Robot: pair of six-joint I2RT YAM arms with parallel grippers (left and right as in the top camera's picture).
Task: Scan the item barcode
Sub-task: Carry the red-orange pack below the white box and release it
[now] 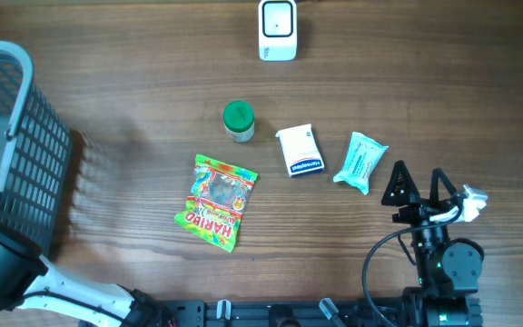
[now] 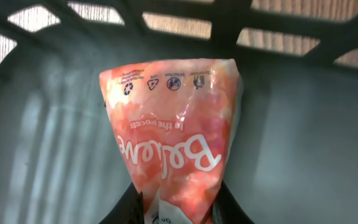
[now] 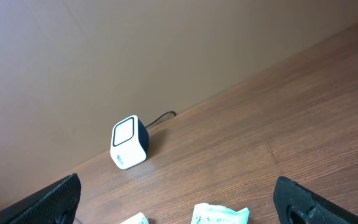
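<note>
Pink snack bag (image 2: 169,143) sits pinched in left hand (image 2: 179,213).

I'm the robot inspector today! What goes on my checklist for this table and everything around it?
Surface: wooden table, no spills seen.
Job's things: white scanner upright at the far edge; pink candy bag inside the grey basket.
Clutter: Haribo bag, green-lidded jar, white box and teal packet, all apart from each other.
Grippers: left gripper shut on the pink candy bag; right gripper open, holding nothing.
Cables: thin cable behind the scanner; black cable looping beside the right arm.
Surroundings: plain beige wall behind the table.
</note>
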